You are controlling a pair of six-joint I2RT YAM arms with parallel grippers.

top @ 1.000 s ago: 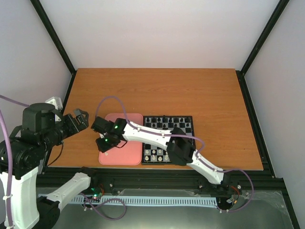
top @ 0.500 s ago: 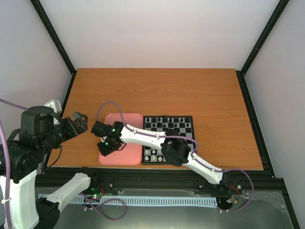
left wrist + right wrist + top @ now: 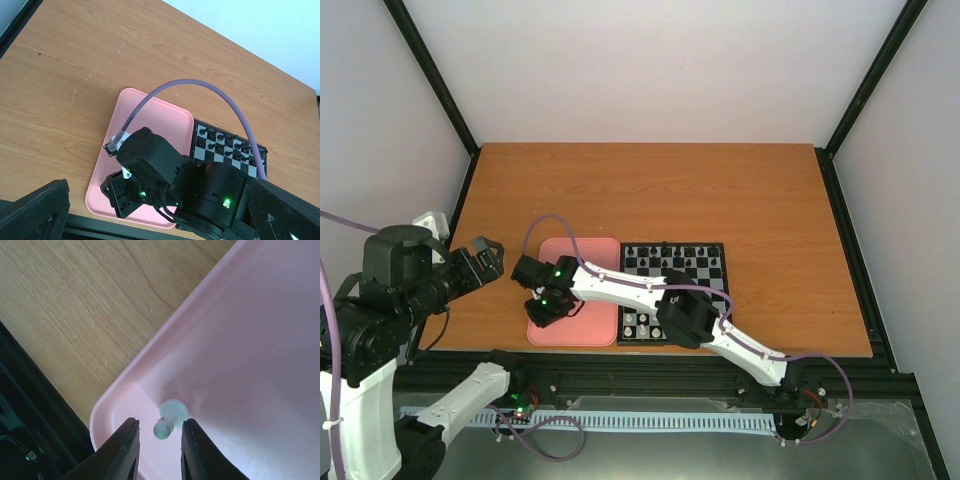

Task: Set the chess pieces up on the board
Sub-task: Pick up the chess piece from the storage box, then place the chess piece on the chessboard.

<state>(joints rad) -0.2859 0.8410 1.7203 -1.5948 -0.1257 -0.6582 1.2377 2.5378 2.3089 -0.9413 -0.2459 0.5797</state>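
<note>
The cream-white pawn (image 3: 169, 420) I'm after lies in a corner of the pink tray (image 3: 250, 330). It sits between the fingers of the right claw (image 3: 159, 432), which are spread and not pinching it. The board (image 3: 708, 268) sits just beside the tray on the table (image 3: 650, 190), with chessmen on it. My left claw (image 3: 483, 255) hangs spread wide, left of the tray.

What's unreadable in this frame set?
Top external: cream-white pawn in a corner of the pink tray, hidden under the right gripper.
Top external: near ranks of the board, covered by the right arm.
Left wrist: chess pieces too small to identify; the right arm blocks the board's near side.
Right wrist: board out of frame; tray cut off by the edges.
</note>
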